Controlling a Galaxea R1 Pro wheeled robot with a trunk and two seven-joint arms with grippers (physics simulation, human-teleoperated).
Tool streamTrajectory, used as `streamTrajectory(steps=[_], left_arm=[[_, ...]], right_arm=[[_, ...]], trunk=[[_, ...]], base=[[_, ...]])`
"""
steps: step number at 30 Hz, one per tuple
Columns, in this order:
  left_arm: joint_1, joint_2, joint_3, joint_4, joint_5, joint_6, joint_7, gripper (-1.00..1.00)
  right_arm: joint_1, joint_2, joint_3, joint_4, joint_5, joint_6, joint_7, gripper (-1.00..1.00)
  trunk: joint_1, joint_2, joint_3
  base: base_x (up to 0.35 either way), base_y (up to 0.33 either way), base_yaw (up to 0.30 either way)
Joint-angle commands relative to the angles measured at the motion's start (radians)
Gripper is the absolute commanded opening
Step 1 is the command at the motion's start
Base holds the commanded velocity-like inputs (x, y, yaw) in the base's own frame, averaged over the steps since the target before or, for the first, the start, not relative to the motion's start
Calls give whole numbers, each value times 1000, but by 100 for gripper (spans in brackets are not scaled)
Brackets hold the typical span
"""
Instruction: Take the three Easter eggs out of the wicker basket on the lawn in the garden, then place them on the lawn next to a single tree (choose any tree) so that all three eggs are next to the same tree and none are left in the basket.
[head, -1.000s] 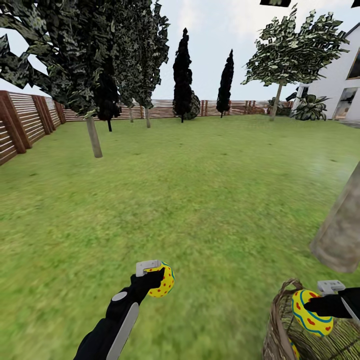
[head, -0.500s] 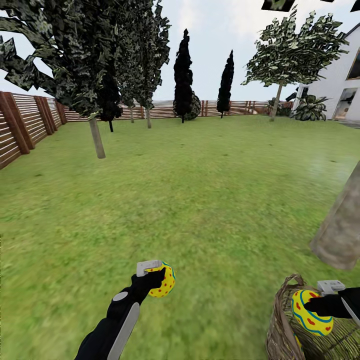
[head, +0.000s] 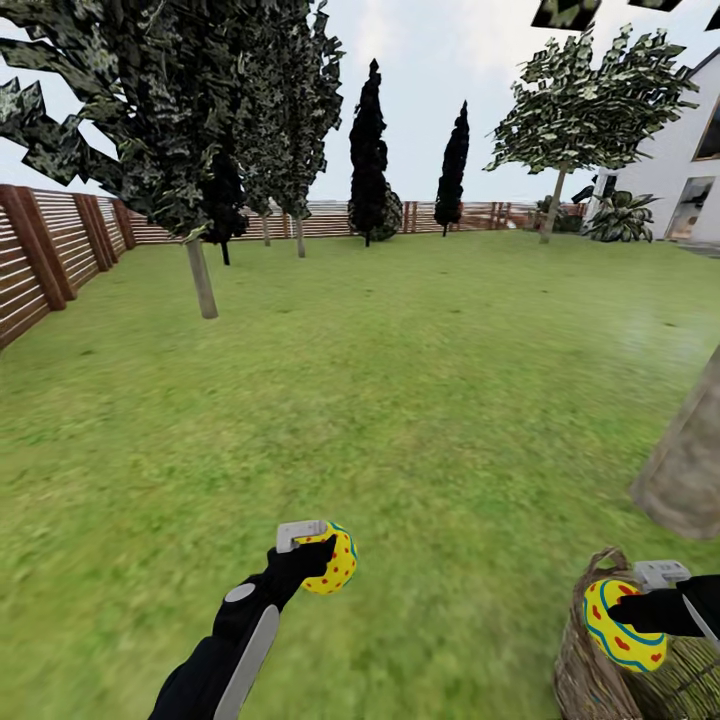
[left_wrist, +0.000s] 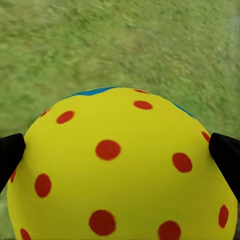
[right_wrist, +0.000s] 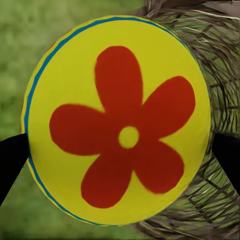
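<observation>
Nearest, the left claw (head: 312, 545) is clenched on a red-dotted egg (head: 335, 560), held out over open lawn (head: 400, 400); in the left wrist view that egg (left_wrist: 120, 170) bulges well past both dark fingertips (left_wrist: 11, 152). The right claw (head: 640, 600) grips a second egg (head: 622, 622) just above the rim of the wicker basket (head: 590, 680), its red flower end (right_wrist: 120, 125) facing the right wrist camera. Whether a third egg lies in the basket cannot be told here. Just beyond stands the thick trunk (head: 685, 470), the closest tree. The main risk, to my eye, is a smooth round egg squirting from the pinch during travel and rolling off across the grass. Another is releasing from height, so it rolls away from the trunk. Farther off, the thin-trunked tree (head: 203, 280) and fence (head: 40, 260) are poor targets: splitting eggs between trees would fail the task.
</observation>
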Motion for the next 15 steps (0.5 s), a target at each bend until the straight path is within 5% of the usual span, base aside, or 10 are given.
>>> streamTrajectory(steps=[1,15], left_arm=[[-1,0,-2,-1,10,4,9,-100],[-1,0,-1,-1,11,5,9,-100]], right_arm=[[0,-1,0,-1,1,5,4,-100],[0,-1,0,-1,1,5,4,-100]], trunk=[[-4,7,2],[-58,105,46]], base=[[-88,281,0],[-88,281,0]])
